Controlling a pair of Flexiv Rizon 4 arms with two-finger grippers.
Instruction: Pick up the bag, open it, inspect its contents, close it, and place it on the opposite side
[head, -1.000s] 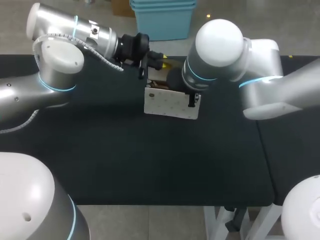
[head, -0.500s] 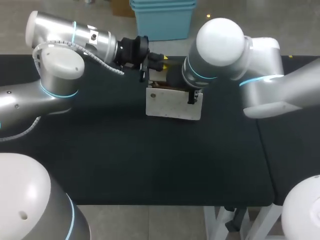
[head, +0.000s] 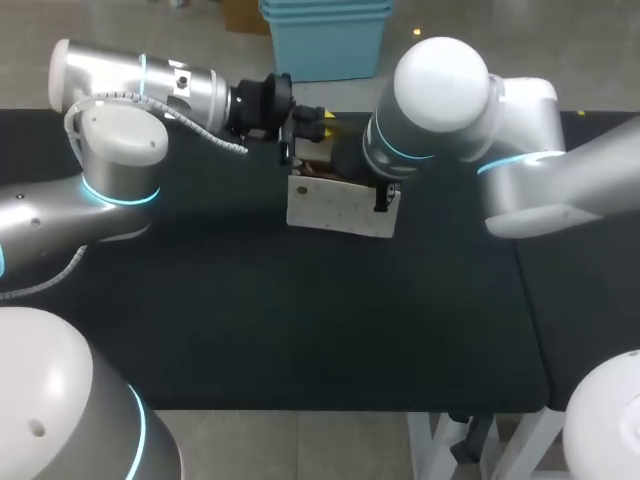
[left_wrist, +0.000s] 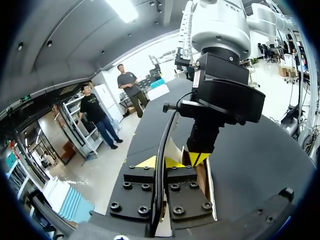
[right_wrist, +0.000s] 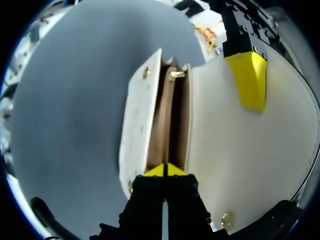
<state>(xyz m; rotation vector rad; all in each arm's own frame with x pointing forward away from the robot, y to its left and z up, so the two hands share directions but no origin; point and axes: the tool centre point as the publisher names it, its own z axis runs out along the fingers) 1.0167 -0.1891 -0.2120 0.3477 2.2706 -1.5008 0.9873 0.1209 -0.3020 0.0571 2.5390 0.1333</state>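
The bag (head: 335, 208) is found at the far middle of the table (head: 300, 330), between the two grippers; its long axis is laid left to right, the right end tipped slightly toward the near edge; the mouth is turned up and toward the far side, and the broad front panel is faced toward the near side. A flat, boxy, rectangular shape is shown; the outside is white, smooth and faintly speckled, with small gold studs (right_wrist: 146, 73) at the corners; the lining is tan; a gold clasp (right_wrist: 175, 75) is seen at the mouth's far end. The flap (right_wrist: 250, 150) is thrown open, wide and rounded. The flap's edge is pinched by the left gripper (left_wrist: 161, 162); one yellow finger (right_wrist: 247, 80) is laid on its inner face. The right gripper (right_wrist: 164, 170) is set at the mouth's near end, tips pressed together on the rim.
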